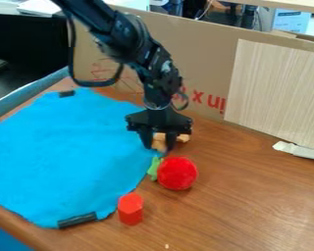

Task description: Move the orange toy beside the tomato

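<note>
Nearest, a small red block [131,209] stood on the table [238,215], toward its near edge and just beside the near right part of the blue cloth [74,152]. A black strip [77,219] lay along the cloth's near edge. Past the block sat the round red tomato [177,173], its green leaf [153,168] on the left side, at the cloth's right edge. The tomato took up the spot right in front of the orange toy [158,142], so the near side of the toy was hemmed in.

The toy was on the table just beyond the tomato, near the cloth's right edge, partly hidden by the black gripper [159,147], which hung down right at it. Whether the gripper had hold of the toy could not be told.

Well to the right, a white piece [300,150] lay by the table's far edge. Farther left, a second black strip [66,93] lay at the cloth's far end. Along the far edge a cardboard wall [209,54] closed off the back, with a pale wood-grain panel [277,90] against it.
</note>
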Controlling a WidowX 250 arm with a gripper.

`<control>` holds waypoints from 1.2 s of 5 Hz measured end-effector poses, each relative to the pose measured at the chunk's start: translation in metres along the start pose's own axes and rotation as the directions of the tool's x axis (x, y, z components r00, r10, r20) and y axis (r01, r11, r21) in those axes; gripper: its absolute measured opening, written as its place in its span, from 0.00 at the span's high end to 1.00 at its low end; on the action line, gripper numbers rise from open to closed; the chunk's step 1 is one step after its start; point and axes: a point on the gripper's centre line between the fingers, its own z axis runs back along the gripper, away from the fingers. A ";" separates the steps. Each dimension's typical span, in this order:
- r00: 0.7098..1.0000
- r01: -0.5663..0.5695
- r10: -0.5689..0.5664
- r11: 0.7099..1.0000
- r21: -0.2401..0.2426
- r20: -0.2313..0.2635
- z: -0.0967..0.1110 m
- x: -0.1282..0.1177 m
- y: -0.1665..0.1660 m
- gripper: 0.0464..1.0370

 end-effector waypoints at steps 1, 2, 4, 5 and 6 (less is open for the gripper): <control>1.000 0.006 -0.006 1.000 -0.015 -0.011 -0.001 -0.001 -0.018 0.53; 1.000 0.013 -0.014 1.000 -0.026 -0.016 0.001 -0.006 -0.028 0.53; 0.998 0.056 -0.056 0.998 -0.027 -0.021 0.004 -0.019 -0.051 0.53; 0.998 0.059 -0.059 0.998 -0.028 -0.010 0.005 -0.019 -0.062 0.53; 0.998 0.053 -0.054 0.998 -0.042 -0.020 0.002 -0.018 -0.072 0.46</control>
